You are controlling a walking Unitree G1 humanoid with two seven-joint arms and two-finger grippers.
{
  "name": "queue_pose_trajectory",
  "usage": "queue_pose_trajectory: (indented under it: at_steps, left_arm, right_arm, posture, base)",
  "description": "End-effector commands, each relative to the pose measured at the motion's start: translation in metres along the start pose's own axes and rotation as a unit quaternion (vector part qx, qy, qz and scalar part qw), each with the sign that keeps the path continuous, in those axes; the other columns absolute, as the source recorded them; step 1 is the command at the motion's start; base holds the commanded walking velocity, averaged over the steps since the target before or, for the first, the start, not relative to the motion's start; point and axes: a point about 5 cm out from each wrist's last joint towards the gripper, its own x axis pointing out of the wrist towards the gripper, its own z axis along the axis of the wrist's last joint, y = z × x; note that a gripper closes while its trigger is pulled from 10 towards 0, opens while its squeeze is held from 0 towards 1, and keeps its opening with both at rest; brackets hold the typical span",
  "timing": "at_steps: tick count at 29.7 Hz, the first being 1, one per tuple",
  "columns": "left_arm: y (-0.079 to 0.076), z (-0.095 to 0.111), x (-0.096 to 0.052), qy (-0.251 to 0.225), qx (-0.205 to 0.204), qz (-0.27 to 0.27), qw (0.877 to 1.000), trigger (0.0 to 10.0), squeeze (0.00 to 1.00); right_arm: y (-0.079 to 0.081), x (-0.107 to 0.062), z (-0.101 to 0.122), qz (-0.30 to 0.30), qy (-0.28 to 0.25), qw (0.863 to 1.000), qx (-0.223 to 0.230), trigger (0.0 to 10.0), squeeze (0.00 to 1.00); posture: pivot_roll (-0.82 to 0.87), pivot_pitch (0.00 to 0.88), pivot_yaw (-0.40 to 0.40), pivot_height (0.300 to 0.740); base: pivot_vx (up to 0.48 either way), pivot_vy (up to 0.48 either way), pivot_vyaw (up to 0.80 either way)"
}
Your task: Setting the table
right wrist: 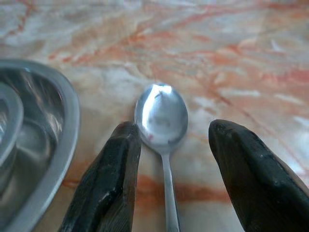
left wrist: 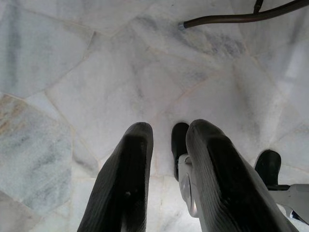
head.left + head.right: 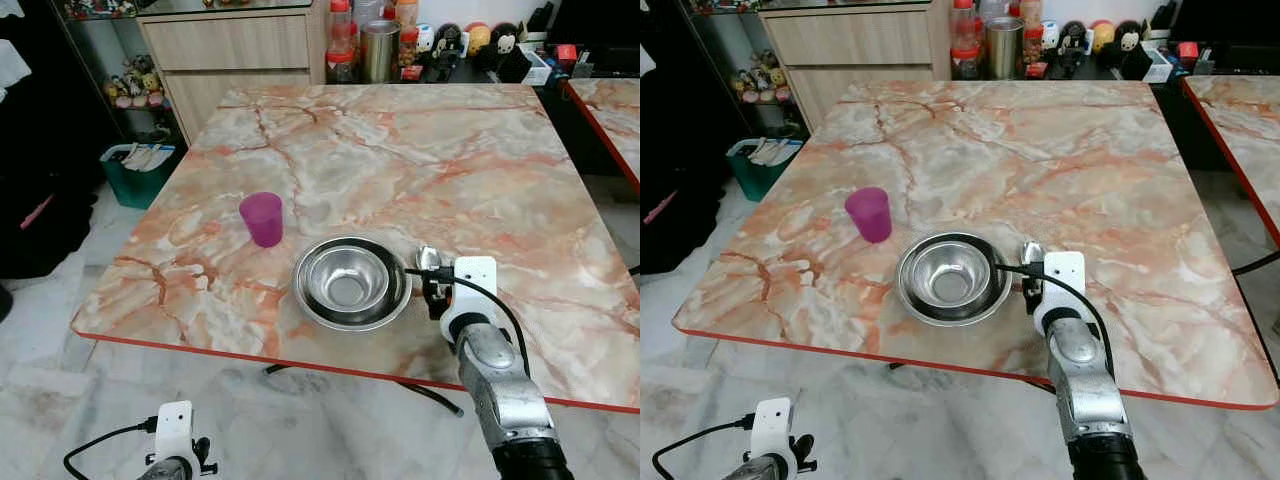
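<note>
At the bottom left of the left eye view, the left end effector [image 2: 164, 183] is hanging idle over the marble floor [image 2: 96, 72], its fingers showing a narrow gap and gripping nothing. Lower right of centre, the right end effector [image 1: 169, 174] is hovering low at the surface [image 3: 400, 160], fingers spread wide around a spoon [image 1: 161, 118] without gripping it. The spoon is lying between the fingers, handle running back toward the wrist, bowl pointing away, long axis in line with them. It is sitting just right of the steel plate [image 3: 305, 305] carrying a bowl [image 3: 347, 280]. Further up-left, a purple cup [image 3: 262, 218] is standing upright. The right arm is nearer by far.
</note>
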Motion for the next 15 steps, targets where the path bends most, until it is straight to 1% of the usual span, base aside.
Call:
queue_pose_trajectory:
  at_steps: [1,3,4,7,8,10,12,13,15]
  left_arm:
    - [0.005,-0.003,-0.001,0.008,0.006,0.007,1.000,10.0,0.00]
    - [0.005,-0.003,-0.001,0.008,0.006,0.007,1.000,10.0,0.00]
    - [0.005,-0.003,-0.001,0.008,0.006,0.007,1.000,10.0,0.00]
    - [0.005,-0.003,-0.001,0.007,0.008,0.005,1.000,10.0,0.00]
    - [0.005,-0.003,-0.001,0.007,0.008,0.005,1.000,10.0,0.00]
    - [0.005,-0.003,-0.001,0.005,0.012,0.004,1.000,10.0,0.00]
    - [0.005,-0.002,-0.001,0.004,0.015,0.005,1.000,10.0,0.00]
    - [0.005,-0.002,-0.001,0.003,0.015,0.006,1.000,10.0,0.00]
    - [0.005,-0.002,-0.001,0.003,0.015,0.005,1.000,10.0,0.00]
  right_arm:
    - [0.000,0.000,0.010,-0.004,-0.025,1.000,0.009,10.0,0.00]
    - [0.000,0.000,0.010,-0.004,-0.025,1.000,0.009,10.0,0.00]
    - [0.000,-0.001,0.012,-0.007,-0.034,0.999,0.012,10.0,0.00]
    - [-0.004,-0.001,0.028,-0.022,-0.088,0.996,0.003,10.0,0.00]
    - [-0.004,-0.001,0.028,-0.022,-0.088,0.996,0.003,10.0,0.00]
    - [-0.003,-0.002,0.036,-0.024,-0.115,0.993,0.004,10.0,0.00]
    - [-0.002,-0.002,0.045,-0.019,-0.138,0.990,0.009,10.0,0.00]
    - [0.000,-0.001,0.050,-0.020,-0.146,0.989,0.003,10.0,0.00]
    - [0.000,0.000,0.052,-0.018,-0.148,0.989,-0.002,10.0,0.00]
  posture:
    - [-0.05,0.096,0.066,0.740]
    - [-0.05,0.096,0.066,0.740]
    - [-0.05,0.097,0.067,0.740]
    - [-0.05,0.096,0.067,0.740]
    - [-0.05,0.096,0.067,0.740]
    - [-0.05,0.096,0.067,0.740]
    - [-0.05,0.095,0.067,0.740]
    - [-0.05,0.097,0.067,0.740]
    - [-0.05,0.098,0.065,0.740]
  base:
    - [0.000,0.000,0.00]
    - [0.000,0.000,0.00]
    - [0.000,0.000,0.00]
    - [0.000,0.000,0.00]
    - [0.000,0.000,0.00]
    - [0.000,0.000,0.00]
    - [0.000,-0.459,0.00]
    - [0.000,-0.472,0.00]
    - [0.000,-0.472,0.00]
